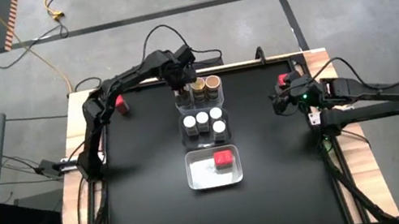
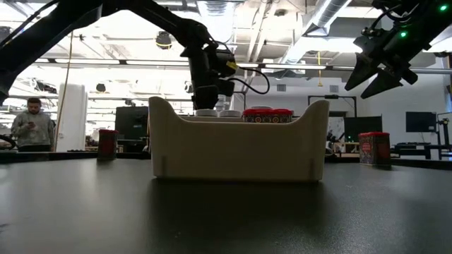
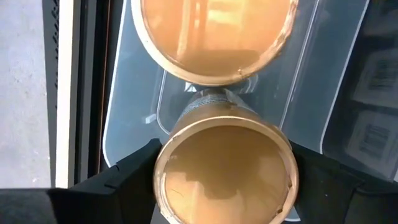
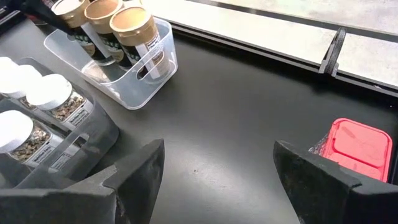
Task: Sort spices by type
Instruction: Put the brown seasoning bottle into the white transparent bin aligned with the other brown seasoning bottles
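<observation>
The left tool (image 1: 182,90) pinches a tan jar (image 3: 225,168) over the far bin (image 1: 201,95), at 12 o'clock on the bench (image 1: 150,203) — released crooked, it could knock its neighbour (image 3: 211,34). The right tool (image 4: 214,180) hangs spread near a red jar (image 4: 356,146) at 2 o'clock. The bin floor under the held jar is hidden.

table front (image 1: 160,218): bare | centre: three bins (image 1: 204,126) in a row
</observation>
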`<move>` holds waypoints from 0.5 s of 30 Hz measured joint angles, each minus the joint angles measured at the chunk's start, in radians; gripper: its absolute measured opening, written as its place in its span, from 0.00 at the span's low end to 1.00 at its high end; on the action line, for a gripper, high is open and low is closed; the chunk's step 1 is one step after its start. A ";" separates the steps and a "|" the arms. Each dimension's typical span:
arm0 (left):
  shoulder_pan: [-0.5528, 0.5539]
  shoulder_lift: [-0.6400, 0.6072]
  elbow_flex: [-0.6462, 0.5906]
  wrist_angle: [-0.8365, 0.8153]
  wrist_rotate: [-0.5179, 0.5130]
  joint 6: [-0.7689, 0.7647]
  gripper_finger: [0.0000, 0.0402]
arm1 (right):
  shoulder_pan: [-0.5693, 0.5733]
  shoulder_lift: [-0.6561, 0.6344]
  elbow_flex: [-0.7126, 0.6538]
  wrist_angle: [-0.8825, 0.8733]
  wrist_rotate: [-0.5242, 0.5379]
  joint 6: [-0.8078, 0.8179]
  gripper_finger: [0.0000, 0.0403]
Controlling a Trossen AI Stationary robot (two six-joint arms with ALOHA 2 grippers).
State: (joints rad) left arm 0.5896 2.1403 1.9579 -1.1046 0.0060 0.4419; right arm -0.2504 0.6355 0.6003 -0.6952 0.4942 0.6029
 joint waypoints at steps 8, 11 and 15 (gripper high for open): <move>-0.005 0.000 -0.001 0.013 -0.002 -0.010 0.73 | 0.000 0.000 0.000 0.000 0.000 0.000 0.82; -0.009 0.001 -0.001 0.025 -0.003 -0.018 0.75 | 0.000 0.000 0.000 0.000 0.000 0.000 0.82; -0.016 0.001 -0.002 0.029 -0.003 -0.020 0.80 | 0.000 0.000 0.000 0.000 0.000 0.000 0.82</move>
State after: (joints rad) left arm 0.5739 2.1414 1.9564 -1.0760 0.0032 0.4217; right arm -0.2504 0.6353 0.6003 -0.6952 0.4942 0.6028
